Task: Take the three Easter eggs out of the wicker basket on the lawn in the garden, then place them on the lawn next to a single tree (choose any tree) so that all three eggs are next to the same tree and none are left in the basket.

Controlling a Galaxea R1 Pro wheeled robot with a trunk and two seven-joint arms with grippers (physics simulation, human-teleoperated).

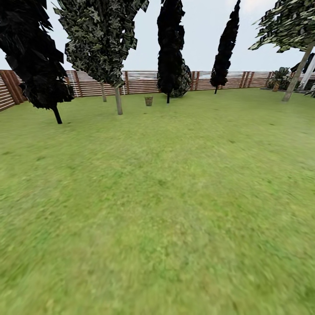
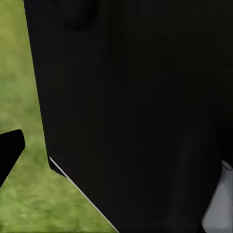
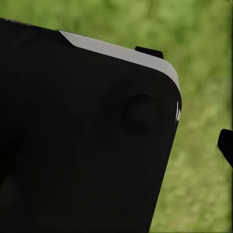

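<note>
The small brown wicker basket (image 1: 148, 101) stands far away on the wide green lawn (image 1: 175, 197), near the brown slat wooden fence (image 1: 140, 82). It sits between a pale grey trunk tree (image 1: 118, 99) and a black cone-shaped tree (image 1: 169, 48). Its contents are too small to see. Both wrist views show a black robot body (image 2: 136, 116) over grass, and I cannot tell how wide either gripper is or whether it holds anything.

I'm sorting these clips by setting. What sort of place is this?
A fenced garden, outdoors: a wide lawn, a brown slatted fence along the far edge, and scattered trees. A small wicker basket stands far off on the grass.
</note>
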